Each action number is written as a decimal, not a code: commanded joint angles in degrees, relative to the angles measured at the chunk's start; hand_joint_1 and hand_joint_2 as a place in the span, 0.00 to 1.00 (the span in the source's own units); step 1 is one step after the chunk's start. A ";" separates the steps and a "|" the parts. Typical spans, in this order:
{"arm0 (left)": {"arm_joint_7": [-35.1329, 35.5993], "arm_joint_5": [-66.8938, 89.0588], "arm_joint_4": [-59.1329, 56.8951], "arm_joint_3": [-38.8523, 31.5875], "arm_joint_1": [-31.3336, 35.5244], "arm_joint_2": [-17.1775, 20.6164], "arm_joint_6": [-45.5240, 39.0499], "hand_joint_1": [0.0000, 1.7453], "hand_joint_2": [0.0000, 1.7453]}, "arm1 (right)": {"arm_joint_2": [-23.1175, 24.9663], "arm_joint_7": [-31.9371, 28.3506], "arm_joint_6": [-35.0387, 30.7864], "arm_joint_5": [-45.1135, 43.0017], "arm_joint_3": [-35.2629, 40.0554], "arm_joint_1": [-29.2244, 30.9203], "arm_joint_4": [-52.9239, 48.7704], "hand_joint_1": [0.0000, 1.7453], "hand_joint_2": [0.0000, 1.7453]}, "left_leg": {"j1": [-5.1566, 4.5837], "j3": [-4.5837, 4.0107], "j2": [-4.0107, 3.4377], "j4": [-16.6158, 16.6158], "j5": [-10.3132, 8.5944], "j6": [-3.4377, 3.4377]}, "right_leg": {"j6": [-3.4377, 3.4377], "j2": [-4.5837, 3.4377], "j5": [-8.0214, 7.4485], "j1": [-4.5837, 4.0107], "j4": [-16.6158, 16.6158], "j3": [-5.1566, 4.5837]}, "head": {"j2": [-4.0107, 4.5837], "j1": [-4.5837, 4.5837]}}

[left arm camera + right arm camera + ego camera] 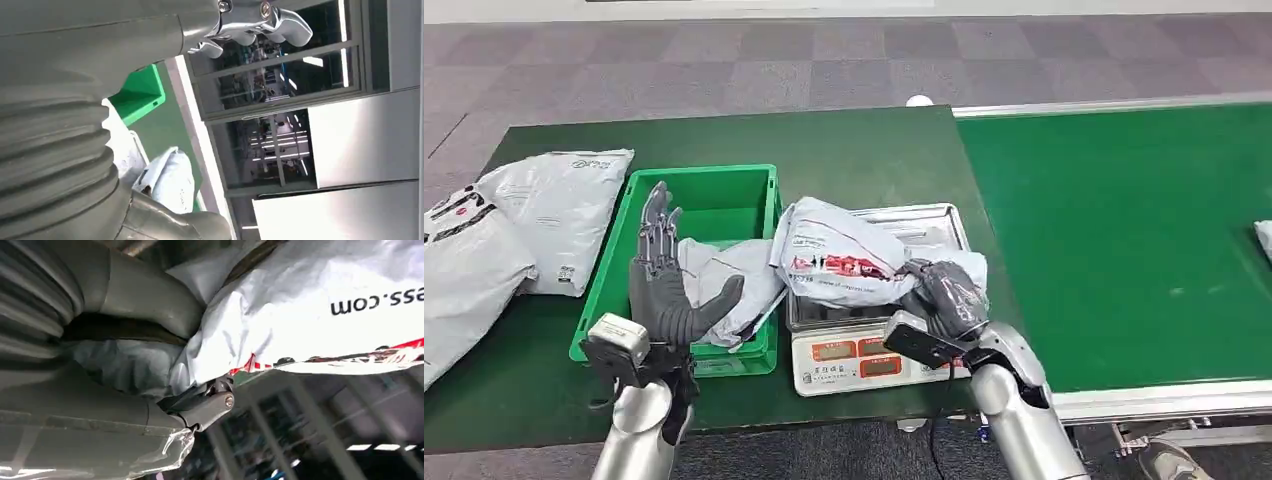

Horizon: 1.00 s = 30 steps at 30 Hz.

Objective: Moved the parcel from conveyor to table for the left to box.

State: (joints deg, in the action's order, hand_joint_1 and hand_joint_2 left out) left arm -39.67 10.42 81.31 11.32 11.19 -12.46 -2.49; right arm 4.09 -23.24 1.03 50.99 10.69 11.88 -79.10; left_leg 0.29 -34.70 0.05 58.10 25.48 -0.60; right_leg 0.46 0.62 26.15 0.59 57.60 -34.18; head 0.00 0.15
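A grey-white parcel with red print lies on the steel pan of a weighing scale on the dark table. My right hand grips its near right end; in the right wrist view the parcel is bunched between the thumb and a dark finger. My left hand is raised with fingers spread over the near left part of the green box, holding nothing. A second parcel lies inside the box, beside that hand.
Two more grey parcels lie on the table left of the box. The green conveyor runs along the right, with another parcel at its far right edge. The left wrist view shows a box corner.
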 commanded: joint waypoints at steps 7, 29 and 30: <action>-0.04 -0.34 -3.95 2.98 1.24 2.15 -0.07 0.00 1.00 | -4.87 -3.85 0.63 -7.67 6.94 2.11 3.15 0.00 1.00 | -0.01 0.22 -0.03 -0.15 -0.02 0.02 | -0.01 -0.07 -0.02 0.00 -0.15 0.21 | 0.00 0.00; 0.51 0.44 -6.12 4.14 3.01 1.98 -0.36 0.00 1.00 | -3.40 -4.19 -2.62 -10.72 3.31 1.28 -0.45 0.00 1.00 | -0.01 0.11 -0.03 -0.06 -0.01 0.01 | -0.01 -0.05 0.00 0.01 -0.07 0.07 | 0.02 0.00; 0.51 0.44 -6.12 4.14 3.01 1.98 -0.36 0.00 1.00 | -3.40 -4.19 -2.62 -10.72 3.31 1.28 -0.45 0.00 1.00 | -0.01 0.10 -0.04 -0.04 0.00 0.01 | -0.01 -0.06 0.00 0.02 -0.04 0.05 | 0.00 0.00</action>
State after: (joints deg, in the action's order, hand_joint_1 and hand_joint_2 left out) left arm -39.43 10.84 78.47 13.18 11.85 -12.37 -2.62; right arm 1.33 -27.61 -1.73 40.28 15.23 12.16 -80.59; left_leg 0.28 -34.68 -0.03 58.10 25.48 -0.60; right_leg 0.45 0.55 26.15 0.59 57.60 -34.21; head 0.00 0.15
